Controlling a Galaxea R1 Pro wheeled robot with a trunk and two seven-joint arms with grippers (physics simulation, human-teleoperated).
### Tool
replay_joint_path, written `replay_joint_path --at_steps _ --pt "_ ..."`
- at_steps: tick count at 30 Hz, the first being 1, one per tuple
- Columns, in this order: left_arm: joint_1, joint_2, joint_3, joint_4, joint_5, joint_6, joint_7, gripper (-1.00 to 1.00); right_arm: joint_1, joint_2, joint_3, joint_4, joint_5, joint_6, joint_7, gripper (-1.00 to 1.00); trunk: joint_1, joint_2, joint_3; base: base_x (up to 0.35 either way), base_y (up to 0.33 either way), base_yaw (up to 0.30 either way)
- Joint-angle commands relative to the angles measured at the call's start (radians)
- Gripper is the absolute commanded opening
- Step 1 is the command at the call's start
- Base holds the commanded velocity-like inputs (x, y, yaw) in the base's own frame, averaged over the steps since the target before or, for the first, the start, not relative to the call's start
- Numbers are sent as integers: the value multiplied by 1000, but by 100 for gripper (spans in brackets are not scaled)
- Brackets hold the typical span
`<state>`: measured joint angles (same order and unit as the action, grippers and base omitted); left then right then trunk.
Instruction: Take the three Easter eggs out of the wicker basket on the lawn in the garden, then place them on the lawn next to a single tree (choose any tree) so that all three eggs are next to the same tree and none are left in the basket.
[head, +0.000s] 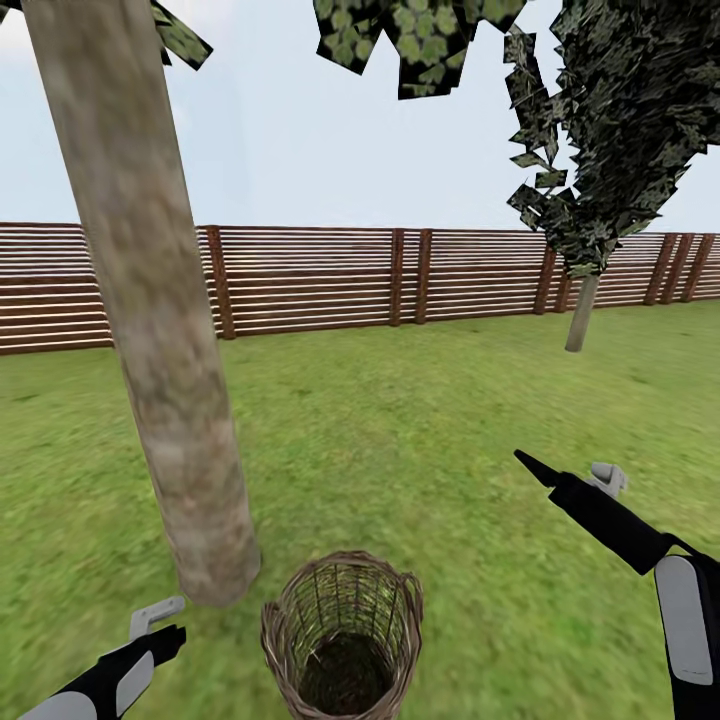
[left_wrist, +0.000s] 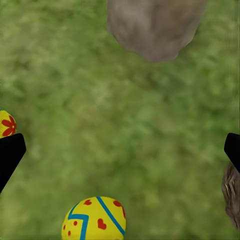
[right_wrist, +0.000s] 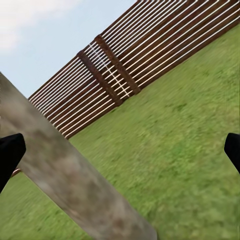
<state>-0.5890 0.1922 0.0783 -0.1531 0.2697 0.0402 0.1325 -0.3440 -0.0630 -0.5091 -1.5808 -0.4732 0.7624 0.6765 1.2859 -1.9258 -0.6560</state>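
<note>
Hovering our left gripper (left_wrist: 120, 150) wide and empty near the tree (head: 160, 330), we see two eggs (left_wrist: 95, 220) on the lawn (head: 420, 420) by its trunk, presumably set there on purpose. Our right gripper (head: 570, 475), also spread empty, hangs beyond the basket (head: 343, 630), which stands just beside the tree; the third egg we cannot place.

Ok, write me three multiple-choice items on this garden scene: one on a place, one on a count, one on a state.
1. Where does the wicker basket stand?
A. beside the foot of the thick tree trunk
B. against the fence
C. under the thin-trunked tree

2. How many Easter eggs lie on the lawn in the left wrist view?
A. none
B. two
C. four

3. In the head view, the basket looks:
A. tipped over
B. upright with no egg visible inside
C. held in a gripper

Answers: 1 A, its rim sits close by the trunk's base. 2 B, one egg and another at the frame's edge. 3 B, its dark inside shows no yellow.
</note>
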Motion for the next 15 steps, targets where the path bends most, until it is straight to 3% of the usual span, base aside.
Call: replay_joint_path --at_steps 1,15 --pt "-1 0 8 -2 -1 4 1 100 -1 0 -1 0 -2 6 2 100 -4 7 2 0 0 0" --pt "-2 0 8 -2 -1 4 1 100 -1 0 -1 0 -2 6 1 100 -58 105 46 0 0 0"
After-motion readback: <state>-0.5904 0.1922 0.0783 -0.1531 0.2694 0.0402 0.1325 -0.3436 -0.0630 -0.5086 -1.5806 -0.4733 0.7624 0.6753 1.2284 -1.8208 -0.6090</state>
